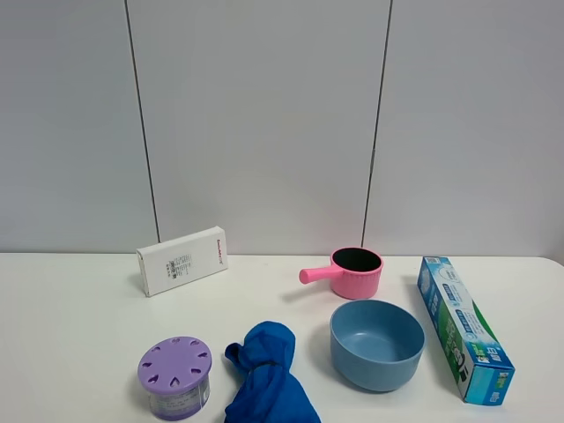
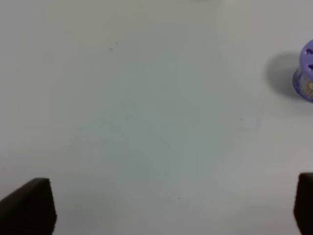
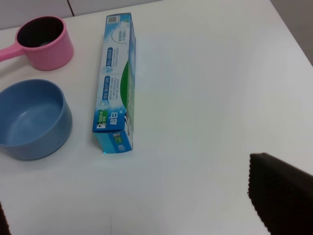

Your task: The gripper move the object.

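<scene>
The object, a small round canister (image 1: 174, 377) with a lilac lid pierced by petal-shaped holes and a clear labelled body, stands upright at the front left of the white table. Neither arm shows in the exterior view. In the left wrist view the canister (image 2: 306, 71) is cut by the frame edge. The left gripper (image 2: 166, 205) is open over bare table, well apart from it, with only its black fingertips (image 2: 29, 205) showing. The right gripper (image 3: 142, 210) is open and empty over the table's right side, far from the canister.
A white box (image 1: 182, 260) lies at the back left. A pink saucepan (image 1: 356, 271), a blue bowl (image 1: 376, 344) and a long blue-green carton (image 1: 464, 328) sit on the right. A crumpled blue cloth (image 1: 267, 374) lies right next to the canister.
</scene>
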`<action>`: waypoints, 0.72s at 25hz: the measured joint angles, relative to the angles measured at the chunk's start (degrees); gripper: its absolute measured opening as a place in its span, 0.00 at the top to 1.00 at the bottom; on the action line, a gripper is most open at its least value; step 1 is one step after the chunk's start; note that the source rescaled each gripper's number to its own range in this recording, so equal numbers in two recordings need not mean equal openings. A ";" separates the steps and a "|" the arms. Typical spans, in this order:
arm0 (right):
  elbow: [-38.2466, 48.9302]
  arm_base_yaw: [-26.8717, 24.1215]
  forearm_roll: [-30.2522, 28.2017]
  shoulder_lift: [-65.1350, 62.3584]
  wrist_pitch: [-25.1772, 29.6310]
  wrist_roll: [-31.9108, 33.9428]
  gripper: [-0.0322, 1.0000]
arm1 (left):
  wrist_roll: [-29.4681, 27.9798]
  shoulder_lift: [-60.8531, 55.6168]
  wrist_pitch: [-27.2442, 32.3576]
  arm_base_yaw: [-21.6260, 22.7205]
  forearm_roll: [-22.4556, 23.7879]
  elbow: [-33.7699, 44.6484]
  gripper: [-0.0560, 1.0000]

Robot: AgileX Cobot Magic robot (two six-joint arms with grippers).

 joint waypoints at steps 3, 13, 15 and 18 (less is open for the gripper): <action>0.00 0.00 0.00 0.00 0.00 0.00 0.00 | -1.41 0.00 0.00 0.00 -0.22 0.00 0.00; 0.00 0.00 0.00 0.00 0.00 0.00 0.00 | -3.35 -0.57 -4.90 0.00 -1.81 1.07 0.00; 0.00 0.00 0.00 0.00 0.00 0.00 0.00 | -3.33 -2.24 -4.95 0.00 -1.86 1.91 0.00; 0.00 0.00 0.00 0.00 0.00 0.00 0.00 | -3.33 -5.98 -5.35 0.00 -1.91 2.02 0.00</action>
